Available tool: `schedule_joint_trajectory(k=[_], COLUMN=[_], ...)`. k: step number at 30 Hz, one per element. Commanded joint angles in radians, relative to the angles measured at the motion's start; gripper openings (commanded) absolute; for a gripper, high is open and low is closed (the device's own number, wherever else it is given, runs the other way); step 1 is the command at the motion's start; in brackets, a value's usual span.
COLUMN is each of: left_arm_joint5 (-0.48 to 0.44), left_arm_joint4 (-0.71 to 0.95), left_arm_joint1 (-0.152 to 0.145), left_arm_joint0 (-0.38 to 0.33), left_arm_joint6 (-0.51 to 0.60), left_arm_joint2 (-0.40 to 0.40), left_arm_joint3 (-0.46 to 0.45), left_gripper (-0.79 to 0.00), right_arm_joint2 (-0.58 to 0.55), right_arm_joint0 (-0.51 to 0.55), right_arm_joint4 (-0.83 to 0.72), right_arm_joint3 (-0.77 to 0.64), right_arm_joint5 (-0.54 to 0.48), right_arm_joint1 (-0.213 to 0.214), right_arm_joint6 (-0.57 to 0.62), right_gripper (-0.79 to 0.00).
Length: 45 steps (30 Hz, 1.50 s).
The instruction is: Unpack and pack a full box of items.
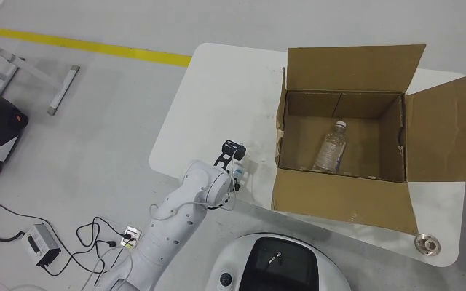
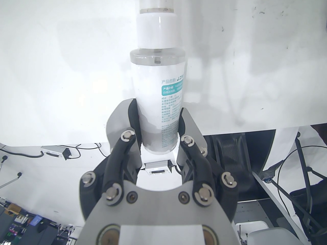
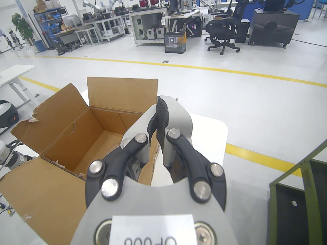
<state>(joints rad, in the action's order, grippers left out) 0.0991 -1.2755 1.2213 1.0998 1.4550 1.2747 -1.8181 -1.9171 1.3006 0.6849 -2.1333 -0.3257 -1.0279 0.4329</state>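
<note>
Top view has the white rounded worktop (image 1: 218, 94) with a big open brown cardboard box (image 1: 342, 195) taking up most of its right half, flaps folded out, I'd guess so the arms can get in. One clear plastic water bottle (image 1: 330, 148) lies on its side on the box floor, so the box is nearly empty right now. The left gripper (image 2: 158, 112) is over the near-left corner, fingers clamped around the base end of a white cylindrical spray bottle with a clear cap (image 2: 158, 77), cap pointing away from the wrist. The right gripper (image 3: 160, 113) sits just beside the box, pads pressed together on nothing. A small round metal disc (image 1: 427, 244) is at the near-right corner. The worktop is scuffed with dark specks. Around it there's grey floor with a yellow line (image 1: 95, 45), and desks and black office chairs (image 3: 223, 35) farther back.
</note>
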Motion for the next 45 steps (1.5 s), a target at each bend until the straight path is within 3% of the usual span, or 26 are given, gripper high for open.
schedule_joint_trajectory(k=[1, 10, 18, 27, 41, 45], left_arm_joint5=[-0.001, 0.038, 0.106, 0.109, 0.104, 0.056], left_arm_joint4=[0.003, 0.051, 0.171, 0.336, 0.347, 0.339], left_arm_joint1=[-0.001, -0.012, -0.014, -0.01, -0.01, -0.013], left_arm_joint0=[0.002, 0.009, -0.079, -0.214, -0.219, -0.202], left_arm_joint6=[0.002, 0.024, -0.006, -0.025, -0.022, -0.099], left_arm_joint2=[0.011, 0.149, 0.269, 0.205, 0.199, 0.191], left_arm_joint3=[-0.018, -0.186, -0.365, -0.42, -0.417, -0.407], left_gripper=[-0.785, -0.785, -0.785, -0.785, -0.785, -0.785], right_arm_joint2=[0.0, 0.0, 0.0, 0.0, 0.0, 0.0], right_arm_joint0=[0.0, 0.0, 0.0, 0.0, 0.0, 0.0], right_arm_joint4=[0.0, 0.0, 0.0, 0.0, 0.0, 0.0], right_arm_joint3=[0.0, 0.0, 0.0, 0.0, 0.0, 0.0], right_arm_joint5=[0.0, 0.0, 0.0, 0.0, 0.0, 0.0], right_arm_joint1=[0.0, 0.0, 0.0, 0.0, 0.0, 0.0], right_arm_joint6=[0.0, 0.0, 0.0, 0.0, 0.0, 0.0], right_gripper=[-0.785, -0.785, -0.785, -0.785, -0.785, -0.785])
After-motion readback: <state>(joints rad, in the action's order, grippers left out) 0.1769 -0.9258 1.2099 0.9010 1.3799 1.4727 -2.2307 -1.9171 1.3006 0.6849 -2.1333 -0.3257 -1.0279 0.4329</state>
